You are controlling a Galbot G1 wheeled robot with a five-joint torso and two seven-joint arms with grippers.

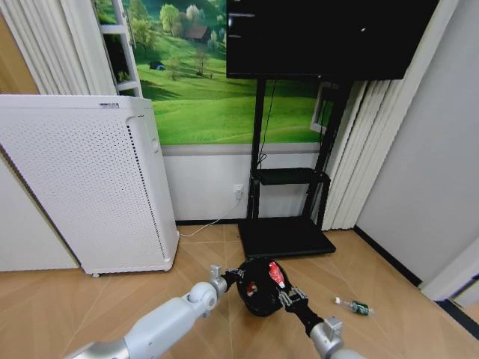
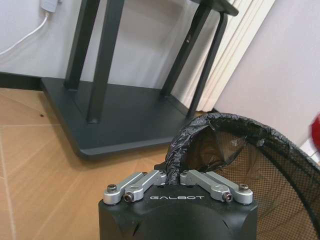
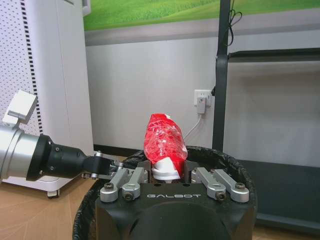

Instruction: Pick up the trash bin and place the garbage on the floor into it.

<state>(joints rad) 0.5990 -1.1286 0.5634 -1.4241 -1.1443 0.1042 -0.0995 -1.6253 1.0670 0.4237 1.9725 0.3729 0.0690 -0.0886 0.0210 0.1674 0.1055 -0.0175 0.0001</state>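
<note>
The trash bin (image 1: pixel 258 292), black-lined, hangs just above the floor (image 1: pixel 90 299) before the TV stand's base (image 1: pixel 284 238), its rim clamped in the left pincer (image 2: pixel 172 172). Over its mouth the right pincer (image 3: pixel 166 172) grips a crumpled red-and-white wrapper (image 3: pixel 164 142). A clear bottle (image 1: pixel 354 306) lies on the floor nearby.

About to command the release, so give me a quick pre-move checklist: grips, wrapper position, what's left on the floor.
1. Left gripper shut on the trash bin rim: ok.
2. Right gripper shut on the red-and-white wrapper: ok.
3. Wrapper over the bin's mouth: ok in the right wrist view.
4. Bag liner open, not blocking the mouth: ok.
5. Floor cleared: not ok, clear bottle lies beside the bin.
6. Third piece already in the bin: yes.
</note>
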